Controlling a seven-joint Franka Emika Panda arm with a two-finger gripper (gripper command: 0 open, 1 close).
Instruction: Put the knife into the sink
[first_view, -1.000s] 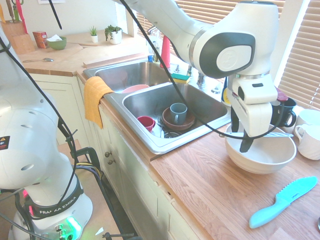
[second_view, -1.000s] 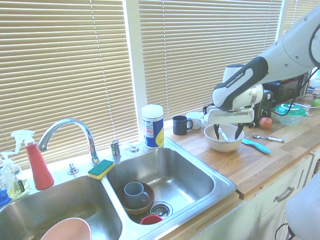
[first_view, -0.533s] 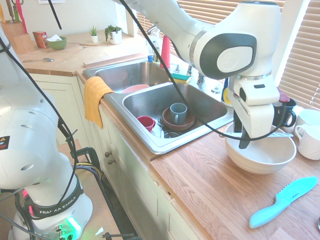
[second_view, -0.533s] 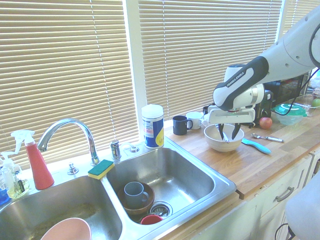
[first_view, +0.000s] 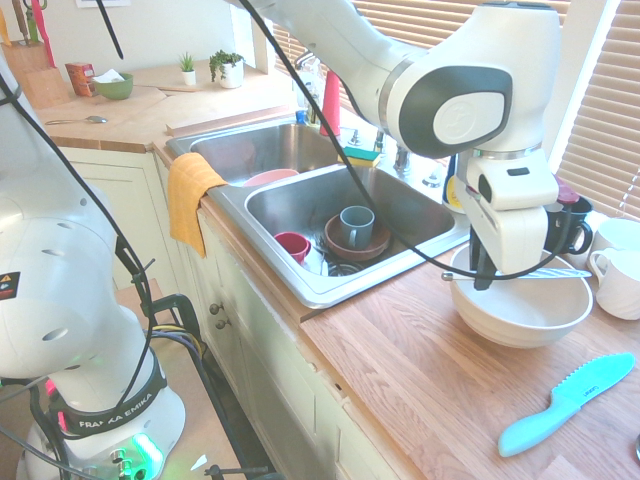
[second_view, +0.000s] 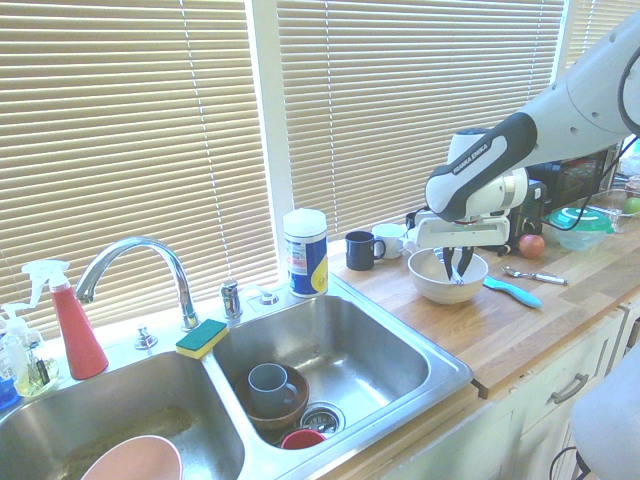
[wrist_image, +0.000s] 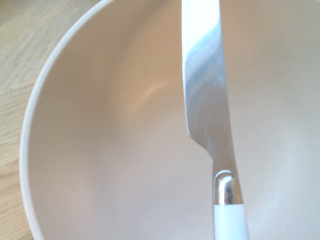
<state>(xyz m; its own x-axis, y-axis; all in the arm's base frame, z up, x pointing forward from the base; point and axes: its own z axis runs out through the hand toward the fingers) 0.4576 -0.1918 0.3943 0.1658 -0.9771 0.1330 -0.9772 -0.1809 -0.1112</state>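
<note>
First exterior view: gripper (first_view: 483, 277) jaws closing on knife (first_view: 545, 273) at bowl (first_view: 522, 312), right of frame; finish grasp, lift, carry and drop into sink (first_view: 322, 291), centre, left.

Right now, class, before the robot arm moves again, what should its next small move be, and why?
I would squeeze the hand snug before any lift. It is down at the slim silvery table knife, which lies across the round cream bowl, outside the stainless steel sink; whether the grip is firm, the pictures leave unclear.
</note>
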